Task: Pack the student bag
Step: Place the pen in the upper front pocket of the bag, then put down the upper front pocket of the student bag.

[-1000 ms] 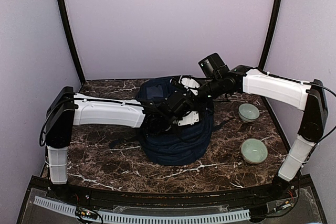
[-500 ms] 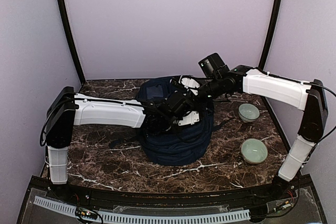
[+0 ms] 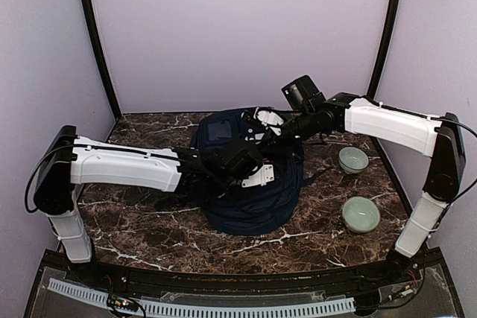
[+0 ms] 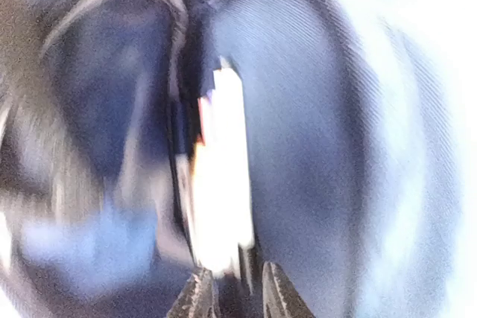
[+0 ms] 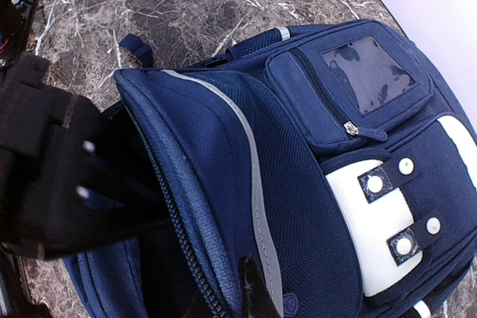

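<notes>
The bag (image 3: 250, 199) lies mid-frame in the top view; it looks soft and I judge it will sag wherever it is not held. My right gripper (image 5: 240, 292) is pinched tight on the flap (image 5: 216, 184) at its zip edge, the firmest hold. My left gripper (image 4: 232, 299) is at the opening with its tips slightly apart, and blur hides any load

**Three cameras, one counter (image 3: 134, 221).**
Overhead view looks down from the near edge, taking in the whole scene; left wrist view, blurred, sits very close to the student bag (image 4: 358, 147); right wrist view shares that bag from just above.
</notes>
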You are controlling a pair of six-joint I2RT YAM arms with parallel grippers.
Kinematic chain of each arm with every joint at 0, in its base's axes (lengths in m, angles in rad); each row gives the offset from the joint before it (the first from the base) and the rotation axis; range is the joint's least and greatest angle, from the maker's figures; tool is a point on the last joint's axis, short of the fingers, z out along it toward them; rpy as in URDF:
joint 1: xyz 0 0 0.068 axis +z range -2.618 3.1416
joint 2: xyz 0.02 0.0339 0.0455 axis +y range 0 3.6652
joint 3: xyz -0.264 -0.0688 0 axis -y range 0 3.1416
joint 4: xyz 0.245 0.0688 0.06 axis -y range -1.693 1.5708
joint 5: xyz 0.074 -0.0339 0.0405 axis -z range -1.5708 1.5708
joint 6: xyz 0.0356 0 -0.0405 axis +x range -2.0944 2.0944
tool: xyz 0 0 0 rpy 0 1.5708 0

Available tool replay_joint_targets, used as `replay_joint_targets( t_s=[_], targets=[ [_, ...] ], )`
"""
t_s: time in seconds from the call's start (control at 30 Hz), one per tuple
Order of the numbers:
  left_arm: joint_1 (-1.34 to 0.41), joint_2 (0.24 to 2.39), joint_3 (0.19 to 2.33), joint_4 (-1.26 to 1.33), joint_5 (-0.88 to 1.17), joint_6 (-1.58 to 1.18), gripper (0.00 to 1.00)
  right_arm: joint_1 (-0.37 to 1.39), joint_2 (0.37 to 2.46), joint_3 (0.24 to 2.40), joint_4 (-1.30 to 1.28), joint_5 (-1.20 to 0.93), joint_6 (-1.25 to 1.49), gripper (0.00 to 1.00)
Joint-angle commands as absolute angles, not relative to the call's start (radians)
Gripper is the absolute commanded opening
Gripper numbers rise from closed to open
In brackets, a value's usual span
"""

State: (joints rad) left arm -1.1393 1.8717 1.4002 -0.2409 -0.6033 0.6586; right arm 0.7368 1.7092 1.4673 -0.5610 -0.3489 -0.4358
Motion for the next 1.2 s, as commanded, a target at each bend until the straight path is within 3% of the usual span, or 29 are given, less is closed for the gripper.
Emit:
replay_joint_targets(
  t_s=[0.0,0.17,0.4,0.6,0.83,0.9,1.03,1.17],
  targets=[
    [-1.199,1.661,1.297,-0.276,-0.638,0.594,0.25,0.739,1.711,1.463,-0.511,-0.353,-0.441,0.0],
    [-1.213,1.502,1.168,-0.224,-0.668,0.535,0.24,0.739,1.719,1.449,-0.507,-0.332,-0.454,0.0],
    [-1.152,1.354,1.059,-0.184,-0.624,0.359,0.37,0.739,1.727,1.473,-0.566,-0.278,-0.519,0.0],
    [-0.985,1.315,0.975,-0.11,-0.388,0.111,0.44,0.739,1.715,1.421,-0.638,-0.201,-0.627,0.0],
    [-0.915,1.349,0.899,-0.036,-0.19,0.023,0.42,0.741,1.677,1.277,-0.652,-0.078,-0.729,0.0],
    [-0.907,1.339,0.867,-0.01,-0.14,0.039,0.45,0.741,1.665,1.26,-0.67,-0.057,-0.744,0.07],
    [-0.902,1.342,0.835,-0.011,-0.115,0.068,0.49,0.755,1.608,1.274,-0.77,-0.138,-0.765,0.36],
    [-0.892,1.388,0.827,-0.019,-0.112,0.063,0.54,0.776,1.534,1.26,-0.795,-0.18,-0.773,0.42]
  ],
)
